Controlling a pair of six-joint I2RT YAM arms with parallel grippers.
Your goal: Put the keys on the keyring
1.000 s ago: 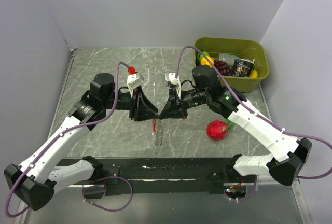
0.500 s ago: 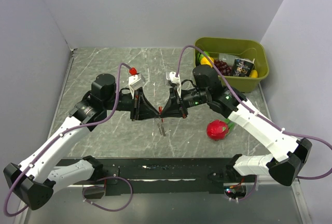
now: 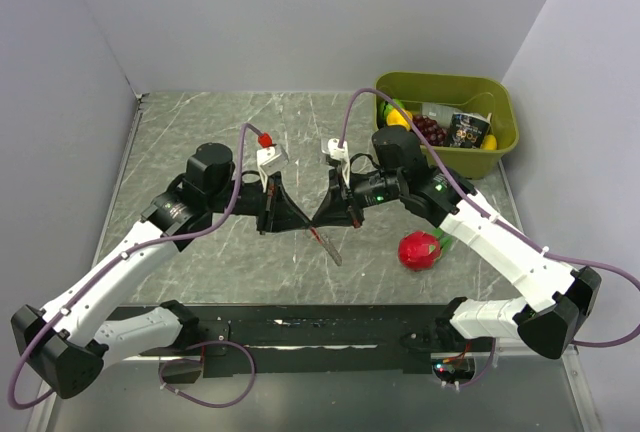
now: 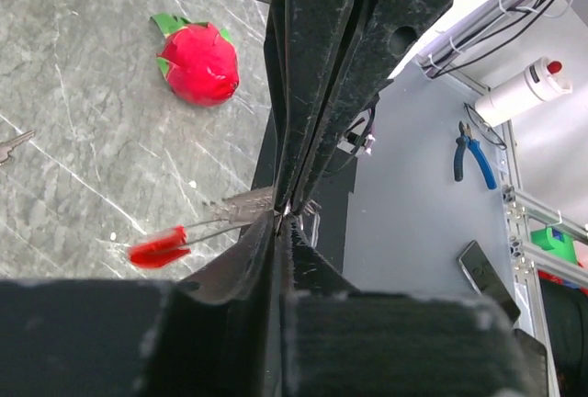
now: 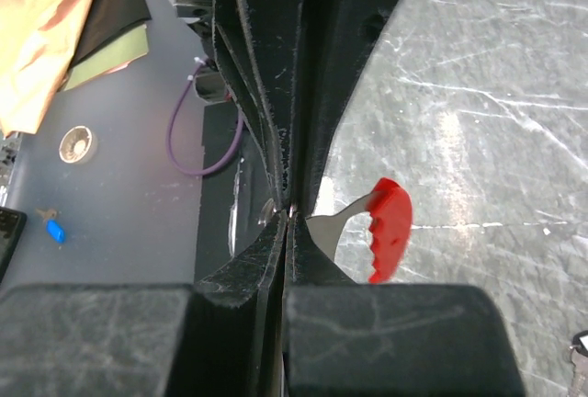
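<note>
Both hands are meeting tip to tip over the tabletop [image 3: 200, 122]. The left hand [image 3: 303, 224] and right hand [image 3: 316, 222] are each pinching shut on the top end of the keys [image 3: 327, 245]. The bunch is slanting down toward the near-right. The wrist views are showing its red head clearly, but I'm not making out the keyring anywhere.

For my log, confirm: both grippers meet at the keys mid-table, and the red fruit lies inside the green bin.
Wrong: top external view shows the red fruit on the table, outside the green bin. Left gripper and right gripper do meet at the keys.
</note>
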